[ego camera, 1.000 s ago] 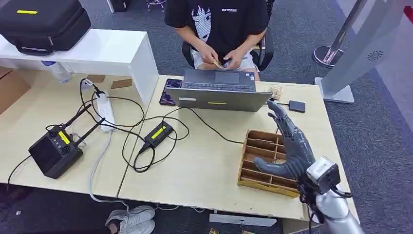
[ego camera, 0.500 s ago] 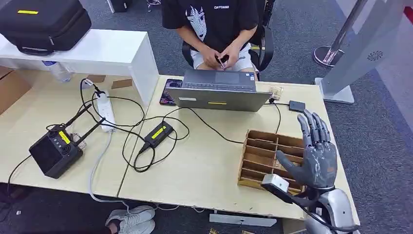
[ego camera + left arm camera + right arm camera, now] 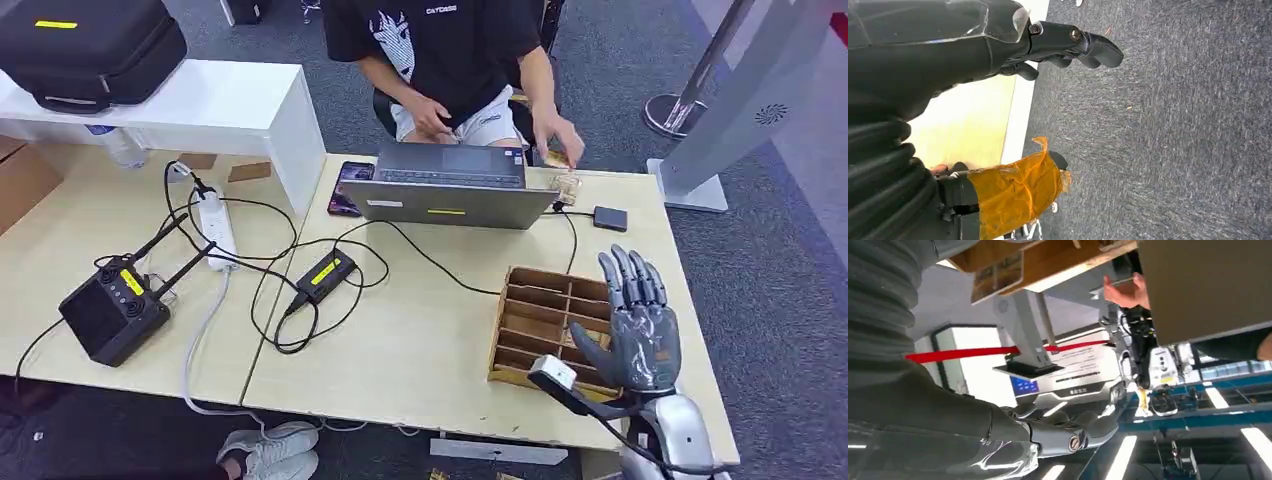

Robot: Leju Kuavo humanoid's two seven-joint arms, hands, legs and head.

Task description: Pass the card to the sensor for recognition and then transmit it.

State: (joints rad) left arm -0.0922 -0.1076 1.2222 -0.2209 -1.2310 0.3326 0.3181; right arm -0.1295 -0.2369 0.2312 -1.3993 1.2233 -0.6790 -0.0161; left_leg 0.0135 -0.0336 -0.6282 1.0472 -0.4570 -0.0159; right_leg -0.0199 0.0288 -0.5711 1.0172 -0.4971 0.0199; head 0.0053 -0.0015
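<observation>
My right hand (image 3: 640,325) is up, fingers spread, holding nothing
It's over the wooden divider tray (image 3: 540,315) near the desk's (image 3: 420,350) front right corner; left hand (image 3: 1068,42) empty, fingers extended; card (image 3: 556,158) at far edge under person's hand (image 3: 558,135)

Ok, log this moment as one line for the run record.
right hand: open, raised over wooden organizer, holding nothing | left hand: hanging over carpet | person's hand: behind laptop

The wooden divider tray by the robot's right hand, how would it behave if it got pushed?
The wooden divider tray looks like thin plywood slats, so probably stiff and light. It sits flat and low on the table, so it would likely slide rather than tip. Its near edge is close to the table's edge, beside the right hand.
</observation>
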